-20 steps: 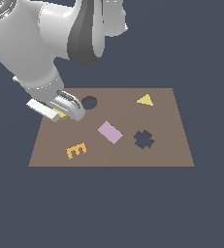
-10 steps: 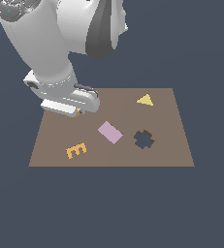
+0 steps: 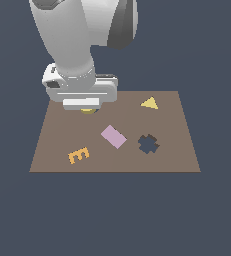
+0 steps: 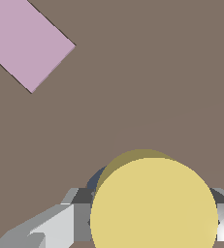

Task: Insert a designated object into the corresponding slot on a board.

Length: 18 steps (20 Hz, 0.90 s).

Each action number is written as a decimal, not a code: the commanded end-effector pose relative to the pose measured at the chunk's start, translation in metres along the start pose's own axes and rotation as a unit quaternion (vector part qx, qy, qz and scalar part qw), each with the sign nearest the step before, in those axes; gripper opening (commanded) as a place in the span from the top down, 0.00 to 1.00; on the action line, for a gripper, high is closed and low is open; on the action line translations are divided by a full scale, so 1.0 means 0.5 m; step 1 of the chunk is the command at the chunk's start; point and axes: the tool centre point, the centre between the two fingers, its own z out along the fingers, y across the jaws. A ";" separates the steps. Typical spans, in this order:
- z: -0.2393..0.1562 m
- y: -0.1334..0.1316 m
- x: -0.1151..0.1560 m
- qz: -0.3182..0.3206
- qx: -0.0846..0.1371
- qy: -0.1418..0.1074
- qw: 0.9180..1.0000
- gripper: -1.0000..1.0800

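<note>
Flat, even simulator lighting, moderately bright; no glare or blur; edges crisp and undistorted; a faint soft shadow arcs across the board [image 4: 133, 87] near the disc [image 4: 154, 213].

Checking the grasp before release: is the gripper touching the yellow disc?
Touching. In the wrist view the gripper has grey fingers flush against both sides of the yellow disc, with no gap.

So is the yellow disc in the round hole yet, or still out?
Still out. In the wrist view the yellow disc sits between the gripper fingers, with a sliver of the dark round hole showing beside it.
</note>
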 end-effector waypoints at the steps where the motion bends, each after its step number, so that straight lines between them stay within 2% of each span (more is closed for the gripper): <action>1: -0.002 -0.011 -0.010 -0.024 0.000 0.000 1.000 1.00; 6: -0.003 -0.022 -0.021 -0.048 0.000 0.000 0.999 1.00; 17: 0.017 -0.021 -0.023 -0.050 -0.001 0.000 0.999 1.00; 18: 0.017 -0.021 -0.023 -0.050 -0.001 0.000 0.999 0.04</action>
